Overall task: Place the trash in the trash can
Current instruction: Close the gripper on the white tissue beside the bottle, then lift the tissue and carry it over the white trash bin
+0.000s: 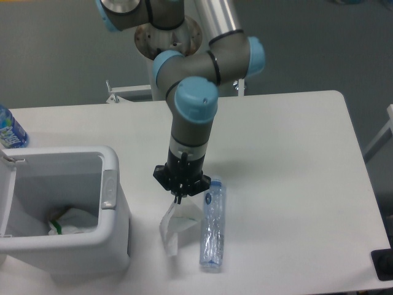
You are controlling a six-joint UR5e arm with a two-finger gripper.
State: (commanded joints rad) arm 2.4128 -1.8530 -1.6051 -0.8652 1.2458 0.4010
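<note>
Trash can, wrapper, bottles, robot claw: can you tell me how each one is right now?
trash can: lid open, some white stuff already at the bottom.
paper wrapper: crumpled, hanging from the gripper beside the can.
gripper: shut on the wrapper's top.
crinkled bottle: lying flat on the table, not picked up yet.
blue-label bottle: at the table's far left edge, cut off by the picture.

White wrapper (172,226); clear bottle (213,224); white bin (67,212), grey latch (109,188); grey arm (190,117), light-blue caps.
</note>
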